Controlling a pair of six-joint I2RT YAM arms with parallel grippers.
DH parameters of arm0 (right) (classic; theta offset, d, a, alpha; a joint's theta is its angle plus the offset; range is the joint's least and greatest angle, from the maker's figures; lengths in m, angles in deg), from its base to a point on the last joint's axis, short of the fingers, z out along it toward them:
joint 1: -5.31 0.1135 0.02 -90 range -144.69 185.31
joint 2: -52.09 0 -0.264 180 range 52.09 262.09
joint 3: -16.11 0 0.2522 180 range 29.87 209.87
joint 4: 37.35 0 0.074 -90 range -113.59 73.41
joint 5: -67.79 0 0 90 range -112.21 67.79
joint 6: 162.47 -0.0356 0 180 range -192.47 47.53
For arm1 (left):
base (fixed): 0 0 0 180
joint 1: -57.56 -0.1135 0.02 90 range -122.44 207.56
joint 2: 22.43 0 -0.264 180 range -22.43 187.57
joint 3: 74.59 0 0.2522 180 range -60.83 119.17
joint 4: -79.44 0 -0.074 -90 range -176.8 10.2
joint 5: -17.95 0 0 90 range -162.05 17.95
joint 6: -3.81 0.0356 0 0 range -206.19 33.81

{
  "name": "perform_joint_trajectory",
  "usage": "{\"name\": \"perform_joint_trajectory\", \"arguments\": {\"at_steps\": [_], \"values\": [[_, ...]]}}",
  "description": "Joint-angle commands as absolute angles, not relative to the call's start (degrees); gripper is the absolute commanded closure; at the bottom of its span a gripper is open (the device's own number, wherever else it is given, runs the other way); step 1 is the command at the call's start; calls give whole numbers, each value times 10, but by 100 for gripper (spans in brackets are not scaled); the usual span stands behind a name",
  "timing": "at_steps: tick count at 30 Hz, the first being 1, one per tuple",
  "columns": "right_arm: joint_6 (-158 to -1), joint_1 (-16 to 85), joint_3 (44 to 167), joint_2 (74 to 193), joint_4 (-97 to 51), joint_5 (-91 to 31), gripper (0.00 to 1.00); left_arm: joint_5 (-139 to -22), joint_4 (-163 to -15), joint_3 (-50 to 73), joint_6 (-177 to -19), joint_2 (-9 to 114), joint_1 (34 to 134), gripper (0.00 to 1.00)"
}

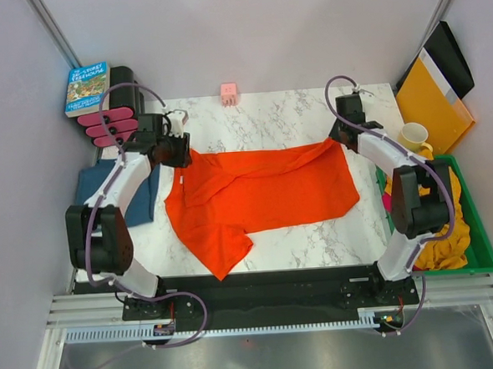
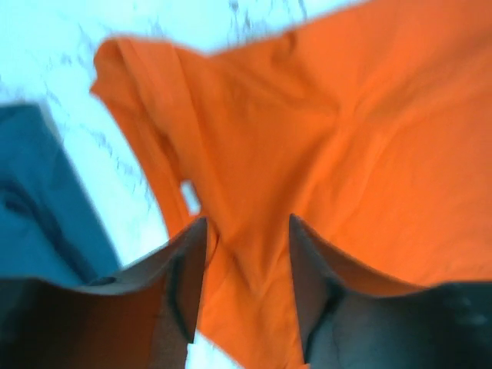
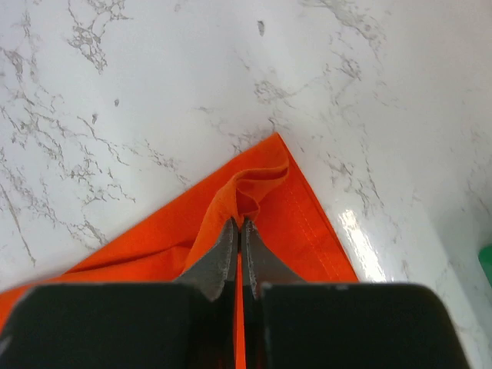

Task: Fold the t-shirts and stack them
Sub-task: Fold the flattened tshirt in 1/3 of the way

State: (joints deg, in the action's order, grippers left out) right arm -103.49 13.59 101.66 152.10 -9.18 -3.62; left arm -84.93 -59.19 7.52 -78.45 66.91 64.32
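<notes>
Centrally on the white marble counter point(image 1: 284, 115) lies an orange-red t-shirt point(image 1: 264, 192), spread mostly flat. Its long axis runs left to right, with the neck and label toward the left and the hem toward the right. One sleeve points at the near edge. The right pincer point(image 3: 240, 224) is closed tight on a small fold at the shirt's far right corner. The left pincer point(image 2: 246, 223) sits over the far left corner with its fingers spread apart and orange cloth showing between them, gripping nothing. A dark teal-blue t-shirt point(image 1: 144, 199) lies at the counter's left edge, partly under the left arm. A mustard-yellow t-shirt point(image 1: 455, 239) is heaped in a green bin point(image 1: 482, 237) on the right.
</notes>
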Motion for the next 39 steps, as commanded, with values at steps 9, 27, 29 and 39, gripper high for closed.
{"name": "perform_joint_trajectory", "arguments": {"at_steps": [9,27,29,39], "values": [[-1051,138,1010,1533,-65,-11,100,-882,-593,205,-800,850,651,73],[-1056,137,918,1414,-70,-12,26,-878,-603,153,-787,823,657,66],[-1056,138,963,1437,-80,-42,44,-880,-610,173,-795,832,657,66],[-1083,148,1141,1679,-60,-132,100,-874,-567,327,-827,973,663,71]]}}
